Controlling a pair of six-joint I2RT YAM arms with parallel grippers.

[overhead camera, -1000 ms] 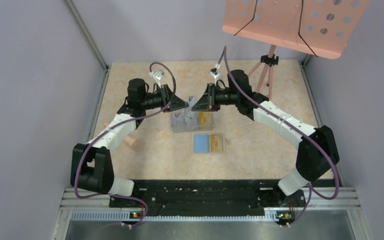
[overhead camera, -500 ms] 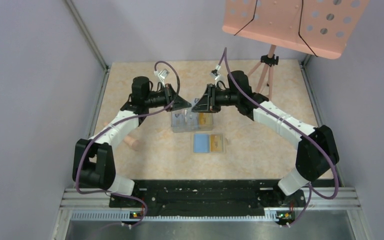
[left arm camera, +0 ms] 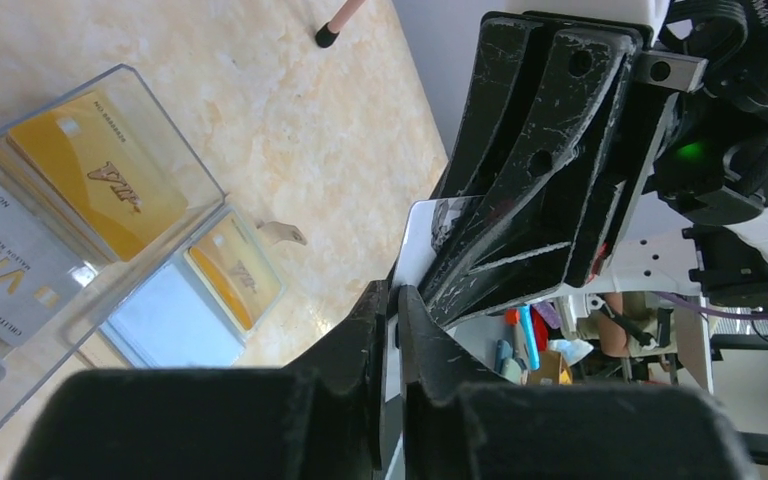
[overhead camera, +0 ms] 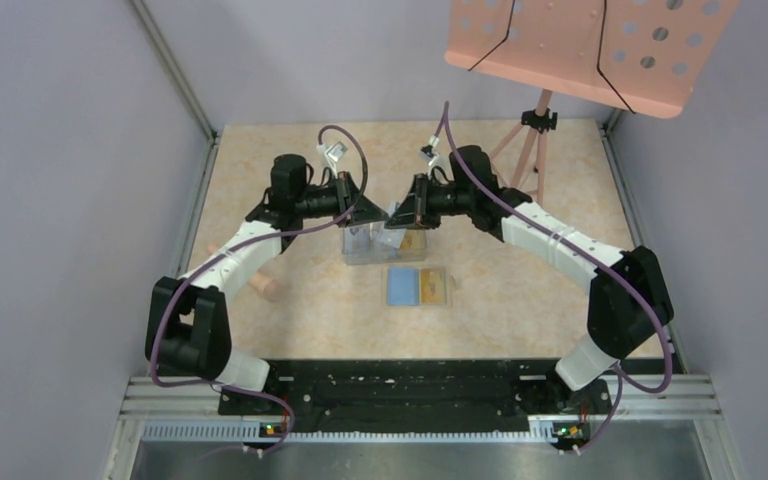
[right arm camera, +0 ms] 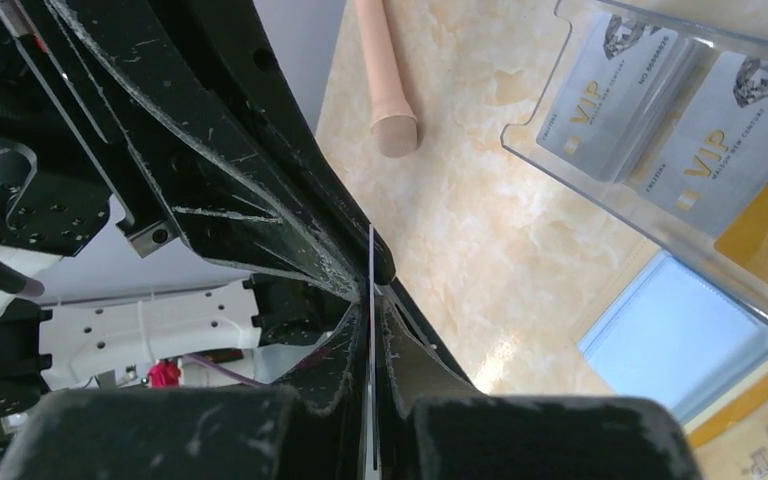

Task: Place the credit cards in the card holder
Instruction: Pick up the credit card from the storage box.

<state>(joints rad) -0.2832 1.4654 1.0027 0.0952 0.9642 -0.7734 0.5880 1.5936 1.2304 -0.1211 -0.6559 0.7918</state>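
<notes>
Left gripper (overhead camera: 370,212) and right gripper (overhead camera: 398,213) both pinch one white card (left arm camera: 416,240) above the clear box (overhead camera: 358,247). Card holder (overhead camera: 401,287) lies open just beside the box, near side. We count one yellow card (overhead camera: 433,286) in it, and several cards are left in the box.

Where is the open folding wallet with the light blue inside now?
In the top view, the open light-blue-lined wallet lies flat near the table's middle, just on the near side of the clear plastic box, with a yellow-orange card on its right half.
</notes>
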